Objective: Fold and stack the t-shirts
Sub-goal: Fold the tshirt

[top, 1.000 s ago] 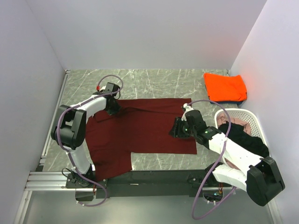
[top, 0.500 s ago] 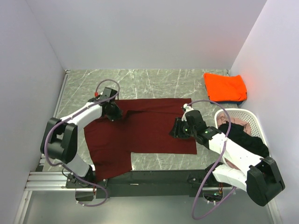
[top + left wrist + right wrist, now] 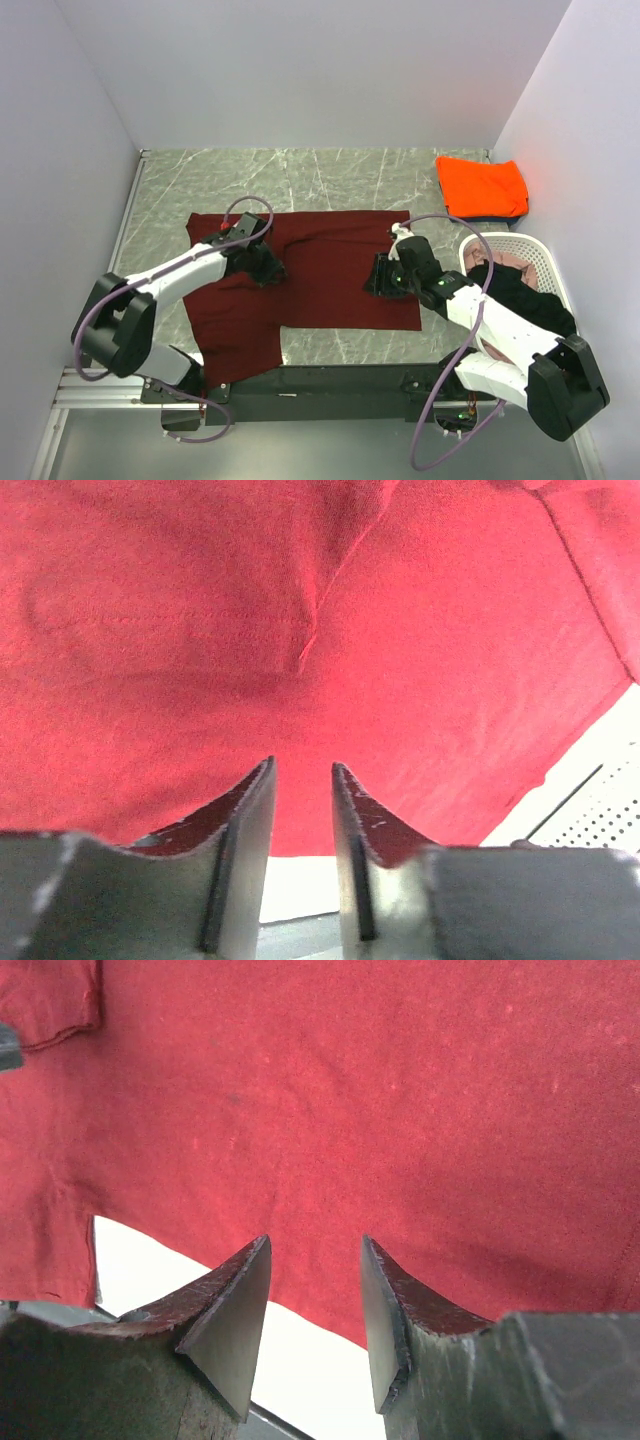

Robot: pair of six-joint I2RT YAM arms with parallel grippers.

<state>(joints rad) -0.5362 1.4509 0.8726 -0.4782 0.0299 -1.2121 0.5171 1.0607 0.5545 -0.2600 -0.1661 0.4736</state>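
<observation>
You count four t-shirts, one basket and two grippers.
The t-shirts are one maroon t-shirt, one orange t-shirt, one black t-shirt and one pale pink t-shirt; the grippers are the left gripper and the right gripper.

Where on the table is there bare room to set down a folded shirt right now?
The widest bare stretch of table runs along the back wall, beyond the maroon shirt and left of the orange shirt. A narrower strip runs along the left wall. The right side is crowded by the right arm and the basket.
</observation>
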